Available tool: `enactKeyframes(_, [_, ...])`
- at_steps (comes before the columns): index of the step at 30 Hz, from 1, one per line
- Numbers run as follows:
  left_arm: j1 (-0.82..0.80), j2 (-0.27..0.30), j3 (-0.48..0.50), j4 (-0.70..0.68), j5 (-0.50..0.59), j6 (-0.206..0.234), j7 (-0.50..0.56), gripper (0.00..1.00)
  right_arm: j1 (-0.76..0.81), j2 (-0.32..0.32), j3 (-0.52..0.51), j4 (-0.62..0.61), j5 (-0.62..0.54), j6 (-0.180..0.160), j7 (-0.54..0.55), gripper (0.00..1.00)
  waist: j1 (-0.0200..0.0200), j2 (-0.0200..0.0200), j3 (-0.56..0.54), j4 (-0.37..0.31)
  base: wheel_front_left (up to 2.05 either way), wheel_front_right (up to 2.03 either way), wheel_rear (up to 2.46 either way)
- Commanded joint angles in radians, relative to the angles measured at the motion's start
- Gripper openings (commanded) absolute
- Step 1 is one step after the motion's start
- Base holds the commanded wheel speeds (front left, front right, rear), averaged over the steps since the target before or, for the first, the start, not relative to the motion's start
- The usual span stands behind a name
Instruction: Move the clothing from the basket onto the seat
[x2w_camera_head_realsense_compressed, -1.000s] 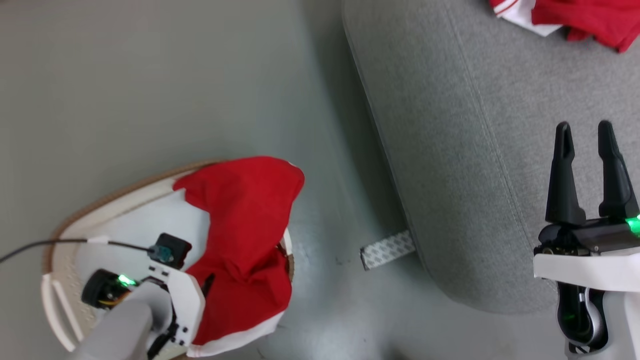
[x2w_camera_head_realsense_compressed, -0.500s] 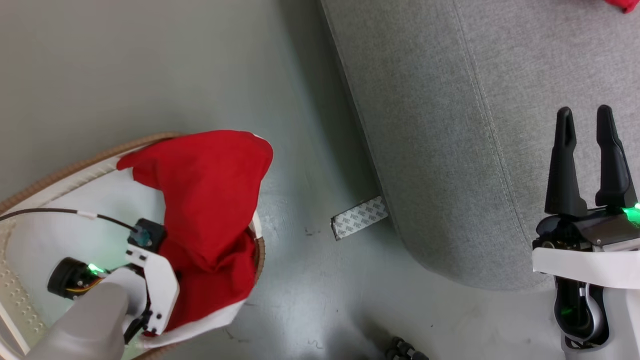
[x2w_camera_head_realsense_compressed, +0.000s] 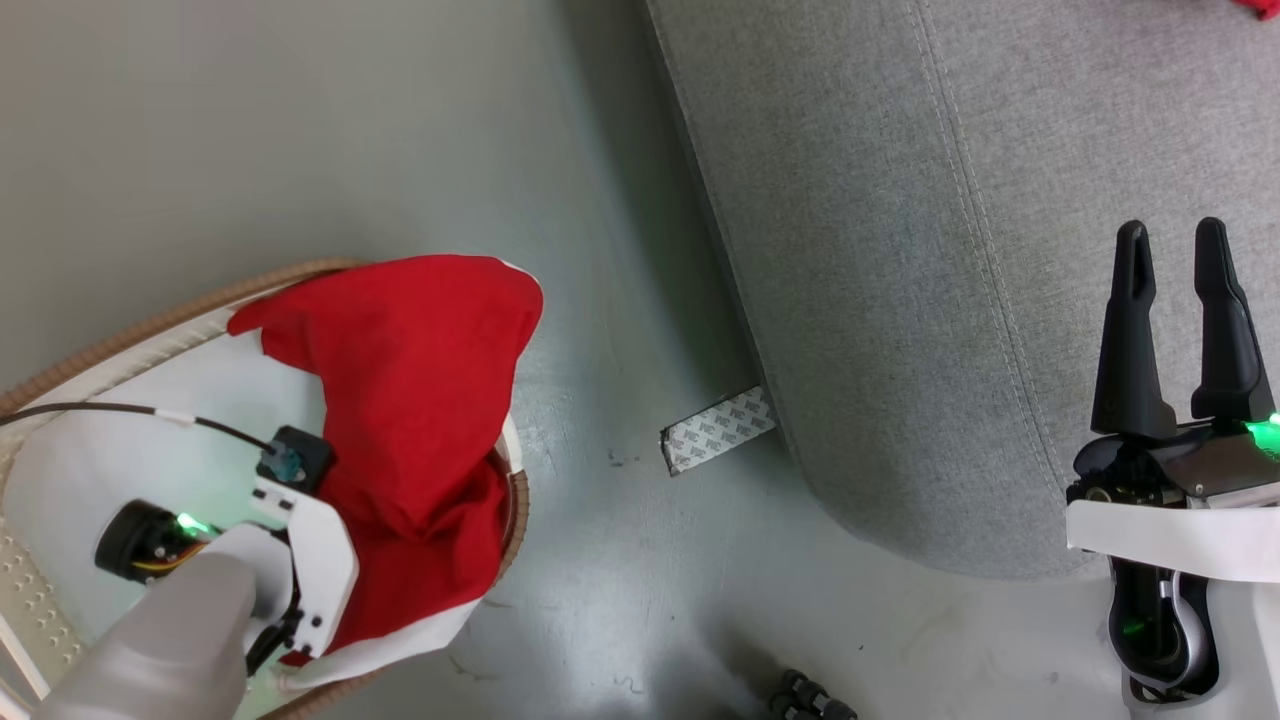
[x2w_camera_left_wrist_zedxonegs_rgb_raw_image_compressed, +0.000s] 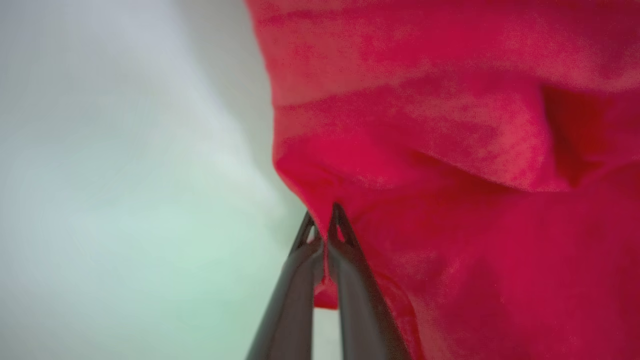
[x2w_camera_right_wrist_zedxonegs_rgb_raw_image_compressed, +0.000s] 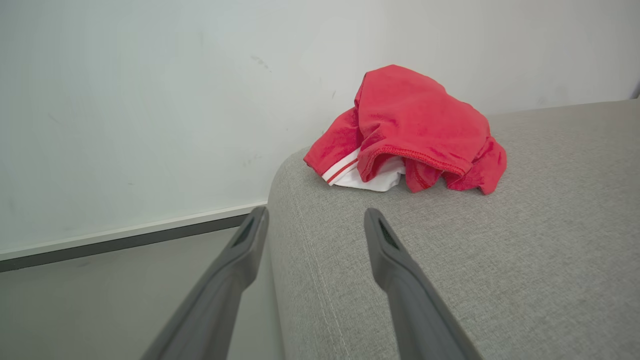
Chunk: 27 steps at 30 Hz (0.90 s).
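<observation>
Inside the cream perforated plastic basket (x2w_camera_head_realsense_compressed: 130, 340), left gripper (x2w_camera_left_wrist_zedxonegs_rgb_raw_image_compressed: 322, 222) clamps the red fabric garment (x2w_camera_left_wrist_zedxonegs_rgb_raw_image_compressed: 450, 150) for lift-out; right gripper (x2w_camera_right_wrist_zedxonegs_rgb_raw_image_compressed: 312, 217) idles released.

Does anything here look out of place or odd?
Yes: a patterned grey strip pokes out from under the sofa onto the floor, like stray tape. Also, the red garment hangs over the basket rim.

Basket (x2w_camera_head_realsense_compressed: 150, 332) on floor (x2w_camera_head_realsense_compressed: 300, 130) left of seat (x2w_camera_head_realsense_compressed: 900, 300) — one garment (x2w_camera_head_realsense_compressed: 420, 400) over its rim, second garment (x2w_camera_right_wrist_zedxonegs_rgb_raw_image_compressed: 415, 130) atop the seat
</observation>
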Motion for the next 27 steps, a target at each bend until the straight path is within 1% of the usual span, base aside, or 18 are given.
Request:
enactKeyframes(1, [-0.015,0.012,-0.002,-0.002,-0.009,0.001,-0.012,0.0,-0.008,0.0,0.001,0.006,0.014,-0.002,0.0,1.0,0.0,0.0,-0.002,0.0,0.0,0.0,0.0])
enactKeyframes(8, [-0.009,0.011,-0.021,0.01,-0.057,0.001,-0.072,0.0,-0.037,0.0,0.027,0.021,0.017,-0.002,0.0,1.0,0.0,0.0,-0.029,-0.007,0.0,0.0,0.0])
enactKeyframes(10, [0.002,-0.005,-0.025,0.012,-0.07,0.001,-0.092,0.0,-0.042,0.0,0.024,0.028,0.006,-0.002,0.0,1.0,0.0,0.0,-0.057,0.004,0.0,0.0,0.0])
enactKeyframes(16, [0.034,-0.066,-0.033,-0.021,-0.139,0.001,-0.152,0.0,-0.031,0.0,-0.011,0.045,-0.047,-0.002,0.0,1.0,0.0,0.0,-0.17,0.075,0.0,0.0,0.0])
enactKeyframes(27, [0.083,-0.143,-0.097,-0.114,-0.235,0.001,-0.292,0.0,0.006,-0.001,-0.026,0.106,-0.131,-0.002,0.0,1.0,0.0,0.0,-0.386,0.225,0.0,0.0,0.0])
